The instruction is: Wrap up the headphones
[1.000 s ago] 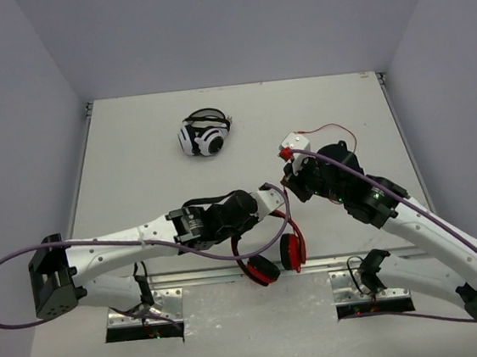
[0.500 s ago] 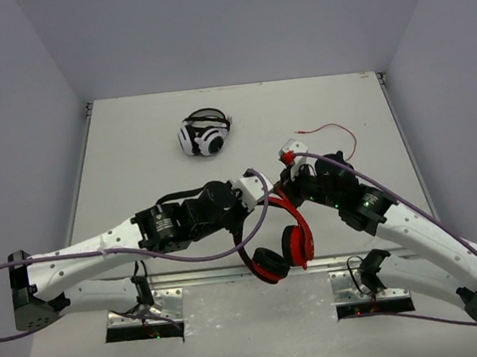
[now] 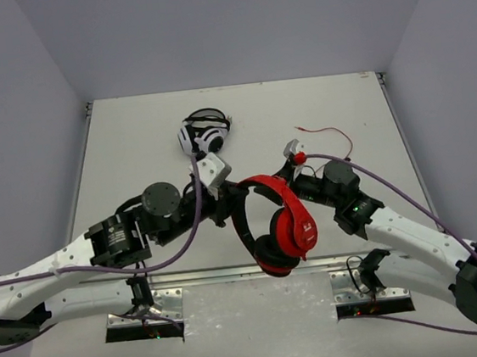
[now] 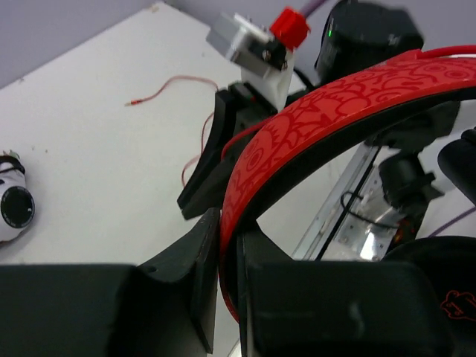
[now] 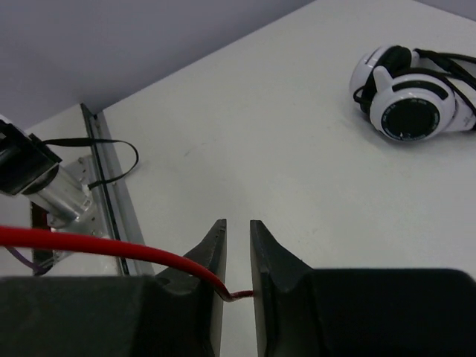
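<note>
The red headphones [image 3: 290,224] hang in the air above the table's near edge, ear cups low. My left gripper [image 3: 234,198] is shut on the red headband [image 4: 335,89]; in the left wrist view the band is pinched between its jaws [image 4: 229,223]. My right gripper [image 5: 237,230] sits just behind the headband, its jaws almost together with a narrow gap. The thin red cable [image 5: 111,245] comes in taut from the left, kinks over one finger and crosses the gap. The cable's free end [image 3: 336,134] trails on the table behind the right arm.
Black-and-white headphones [image 3: 206,133] lie at the table's far middle and also show in the right wrist view [image 5: 413,100]. A metal rail [image 3: 198,276] runs along the near edge. Grey walls enclose the table on three sides.
My left arm has risen and swung the headphones up and round, so the ear cups now face the camera. My right gripper has shifted slightly to the left, and the cable's loose end has moved with it.
</note>
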Available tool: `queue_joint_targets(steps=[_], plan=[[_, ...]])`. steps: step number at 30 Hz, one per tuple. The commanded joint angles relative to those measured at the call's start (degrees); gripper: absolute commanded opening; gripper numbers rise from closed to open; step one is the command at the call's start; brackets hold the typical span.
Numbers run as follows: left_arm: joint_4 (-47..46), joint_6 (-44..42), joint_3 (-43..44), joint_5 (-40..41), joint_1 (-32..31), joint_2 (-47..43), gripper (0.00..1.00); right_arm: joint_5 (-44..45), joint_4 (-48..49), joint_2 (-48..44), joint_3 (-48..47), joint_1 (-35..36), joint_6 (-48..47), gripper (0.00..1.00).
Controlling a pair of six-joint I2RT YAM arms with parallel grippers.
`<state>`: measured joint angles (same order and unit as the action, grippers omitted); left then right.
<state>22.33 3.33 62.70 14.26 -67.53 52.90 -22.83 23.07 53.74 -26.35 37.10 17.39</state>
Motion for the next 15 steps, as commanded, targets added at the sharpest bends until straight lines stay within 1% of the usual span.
queue_joint_targets(steps=[1, 2, 3, 5, 6, 8, 11, 12, 14, 15], plan=[[-14.23, 5.62, 2.34, 3.57, -0.50, -4.03, 0.00, -7.04, 17.52, 4.26, -1.07, -0.63, 5.37, 0.16], [-15.02, 6.24, 2.08, 4.89, -0.59, -4.30, 0.00, -7.58, 18.67, 6.62, -1.77, -0.71, 5.72, 0.15], [-15.55, 7.29, 2.17, 7.86, -0.59, -4.74, 0.00, -8.36, 21.03, 7.78, -2.04, -0.98, 6.42, 0.15], [-16.87, 8.18, 2.95, 10.60, -0.59, -5.44, 0.01, -9.42, 23.67, 10.67, -2.04, -1.50, 7.04, 0.14], [-17.14, 8.88, 3.48, 12.61, -0.50, -5.44, 0.00, -9.86, 27.78, 11.47, -1.61, -2.38, 8.35, 0.16], [-17.14, 9.23, 5.67, 14.03, -0.59, -5.01, 0.01, -12.05, 32.63, 14.45, -0.72, -4.30, 10.29, 0.16], [-15.48, 11.69, 8.57, 22.89, -0.59, -3.08, 0.01, -15.66, 38.52, 17.53, -0.72, -5.81, 15.03, 0.12], [-14.34, 12.65, 10.58, 27.35, -0.59, -1.85, 0.00, -16.45, 41.59, 19.37, -0.46, -5.81, 16.61, 0.11], [-13.72, 13.36, 12.53, 34.21, -0.59, -0.44, 0.00, -18.73, 44.51, 21.40, -0.02, -5.73, 19.34, 0.06], [-13.71, 13.37, 14.28, 36.17, -0.59, 1.05, 0.00, -19.44, 46.69, 23.15, 0.07, -5.73, 19.87, 0.06]])
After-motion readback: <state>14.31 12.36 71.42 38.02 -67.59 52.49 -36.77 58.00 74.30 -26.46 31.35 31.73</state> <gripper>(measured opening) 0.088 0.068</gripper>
